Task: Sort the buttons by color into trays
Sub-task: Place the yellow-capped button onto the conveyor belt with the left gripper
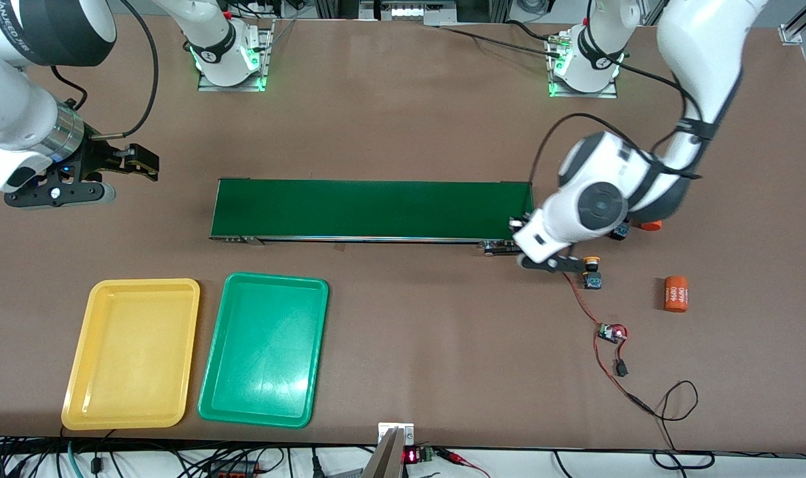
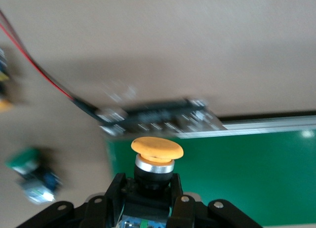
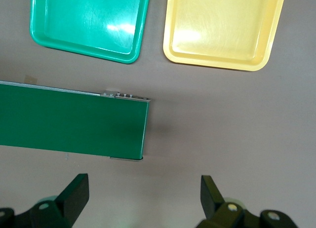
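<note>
Left gripper (image 2: 148,196) clamped on a yellow-capped button (image 2: 156,161), cap up, over the conveyor belt (image 1: 373,209) end by the left arm. Yellow tray (image 1: 84,372) lies toward the right arm's end; right gripper (image 3: 143,193) waits, fingers apart.

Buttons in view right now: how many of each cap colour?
Yellow-cap buttons: 2, one held by the left gripper over the belt's end, one on the table beside that end.
Green-cap buttons: 2, on the table beside that end too.
Total: 4.
The right gripper waits open over the table at the right arm's end.
</note>
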You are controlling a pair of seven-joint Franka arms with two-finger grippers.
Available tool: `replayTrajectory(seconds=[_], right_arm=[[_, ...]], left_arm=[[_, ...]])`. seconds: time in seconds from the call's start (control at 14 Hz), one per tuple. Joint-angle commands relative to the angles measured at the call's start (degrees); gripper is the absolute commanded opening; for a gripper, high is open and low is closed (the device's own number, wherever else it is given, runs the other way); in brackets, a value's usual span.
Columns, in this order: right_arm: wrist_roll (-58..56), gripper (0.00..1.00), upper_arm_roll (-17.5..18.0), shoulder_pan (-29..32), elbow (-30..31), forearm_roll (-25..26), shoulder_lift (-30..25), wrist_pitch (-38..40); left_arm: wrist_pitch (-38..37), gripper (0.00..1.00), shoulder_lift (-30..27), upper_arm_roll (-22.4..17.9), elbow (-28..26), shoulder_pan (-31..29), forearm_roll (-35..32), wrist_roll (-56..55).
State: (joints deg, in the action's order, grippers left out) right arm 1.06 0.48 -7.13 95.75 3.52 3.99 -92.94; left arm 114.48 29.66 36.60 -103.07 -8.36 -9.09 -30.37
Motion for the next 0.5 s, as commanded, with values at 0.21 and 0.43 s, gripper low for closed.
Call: replayTrajectory(seconds=[0.21,0.43], right_arm=[[0.61,1.0,0.05,-0.16,0.4,0.88,-0.39,0.74],[0.7,1.0,0.05,-0.25,0.4,0.88,-0.39,0.74]], left_arm=[[16.54,0.1,-1.72,3.04,-12.49,-1.04,-1.2,-7.07],[16.48,0.91,-2.15,3.12,-12.15,-1.39,-1.28,-7.16]])
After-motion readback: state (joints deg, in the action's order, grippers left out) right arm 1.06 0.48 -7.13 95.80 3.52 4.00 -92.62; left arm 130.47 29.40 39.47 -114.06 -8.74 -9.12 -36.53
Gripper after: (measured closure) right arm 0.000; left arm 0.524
